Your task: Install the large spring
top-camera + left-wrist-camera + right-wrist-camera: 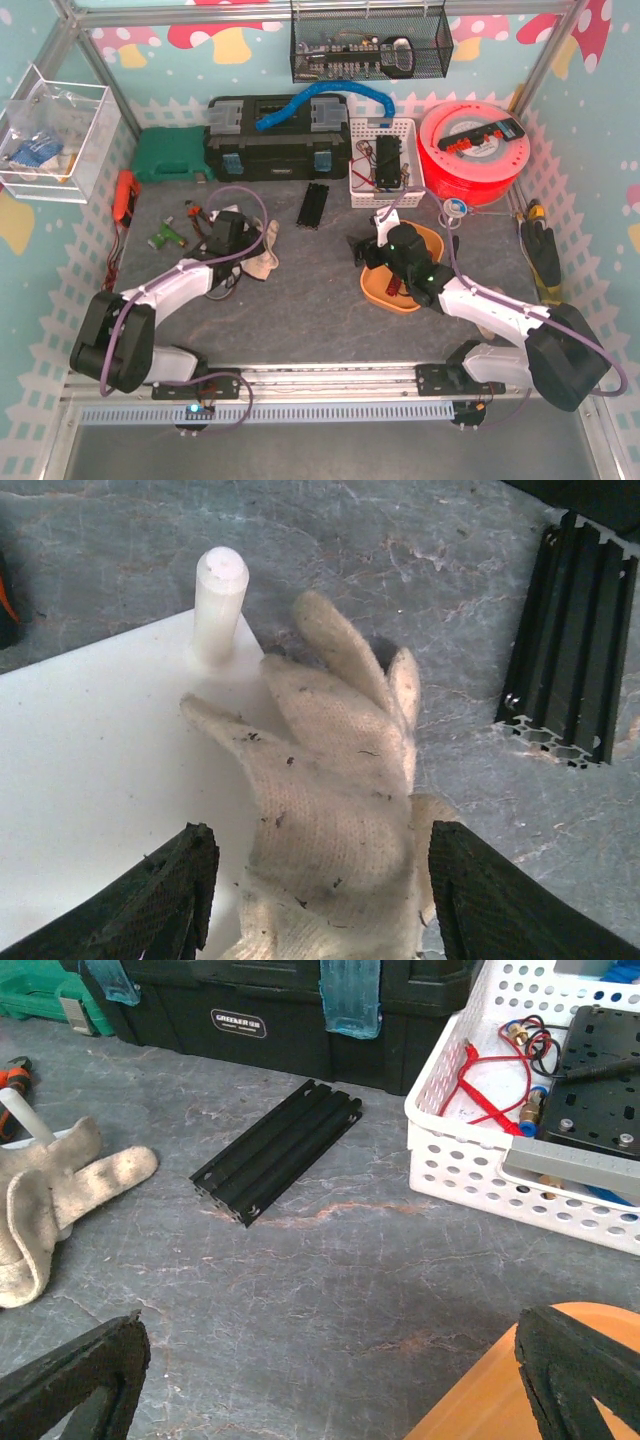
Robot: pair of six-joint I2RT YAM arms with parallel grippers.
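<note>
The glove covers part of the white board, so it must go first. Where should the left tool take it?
Probably the palm of the glove, at a slant from above. It lies flat and limp, so only a pinch of bunched cloth will hold; the palm sits between the fingers of the open left tool, clear of the peg.

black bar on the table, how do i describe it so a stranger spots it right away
Start at the black toolbox at the back of the table. Just in front of its right end, left of the white basket, the black bar lies flat. Unlike the floppy cream glove, it is rigid, straight and grooved lengthwise.
</note>
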